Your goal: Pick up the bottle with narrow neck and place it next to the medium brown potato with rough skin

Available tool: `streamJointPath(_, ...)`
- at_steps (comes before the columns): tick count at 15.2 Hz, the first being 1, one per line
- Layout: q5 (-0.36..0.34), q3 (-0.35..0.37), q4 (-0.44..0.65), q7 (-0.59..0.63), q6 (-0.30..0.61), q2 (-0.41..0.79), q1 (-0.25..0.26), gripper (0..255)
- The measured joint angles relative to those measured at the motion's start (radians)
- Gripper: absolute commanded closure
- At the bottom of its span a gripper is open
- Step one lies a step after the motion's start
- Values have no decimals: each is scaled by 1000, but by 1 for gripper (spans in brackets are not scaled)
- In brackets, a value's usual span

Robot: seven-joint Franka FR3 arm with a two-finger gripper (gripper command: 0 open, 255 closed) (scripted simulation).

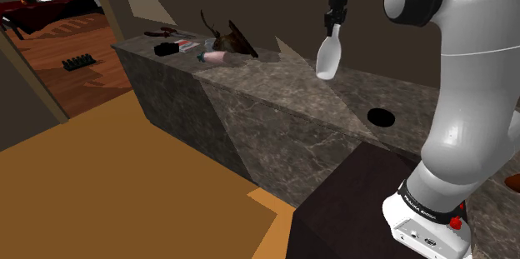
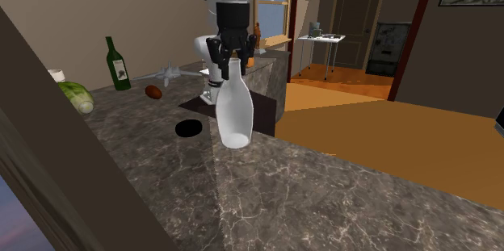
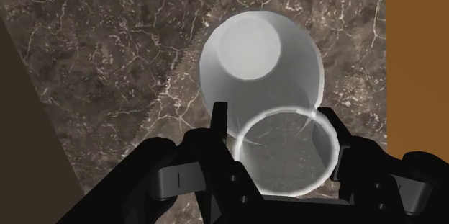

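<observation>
Bottle [image 2: 234, 112] of pale, milky white, half see-through, with a wide rounded body that swells toward a flat base and a slim neck ending in an open round rim. It hangs in the air over the dark veined stone countertop [image 2: 339, 201], raised above the round black hole [image 2: 188, 128] in that surface. In the second exterior view it sits just to the hole's right.

In the shoulder view the bottle [image 1: 328, 56] leans a little, its base swung out from under the neck, up and to the left of the hole [image 1: 381, 117].

The black gripper [image 2: 232, 54] pinches the bottle's neck just below the rim. From the wrist, one finger [image 3: 344, 147] presses on each side of the ring-shaped mouth, and the body [image 3: 259, 64] bulges out past the fingers, its circular base showing through the pale wall, with the stone beneath.

The brown potato [image 2: 153, 91] lies on the countertop beyond the hole, apart from the bottle. A dark green wine bottle [image 2: 118, 64] stands farther back from the hole, and a leafy green vegetable [image 2: 74, 96] lies to the hole's left in that view.
</observation>
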Motion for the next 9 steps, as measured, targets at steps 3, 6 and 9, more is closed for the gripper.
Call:
streamJointPath(3, 5, 0, 67, -1, -52, 15, -12, 255)
streamJointPath(6, 11, 0, 128, -1, -98, 30, -22, 255)
streamJointPath(9, 16, 1, 187, 0, -143, 44, -32, 255)
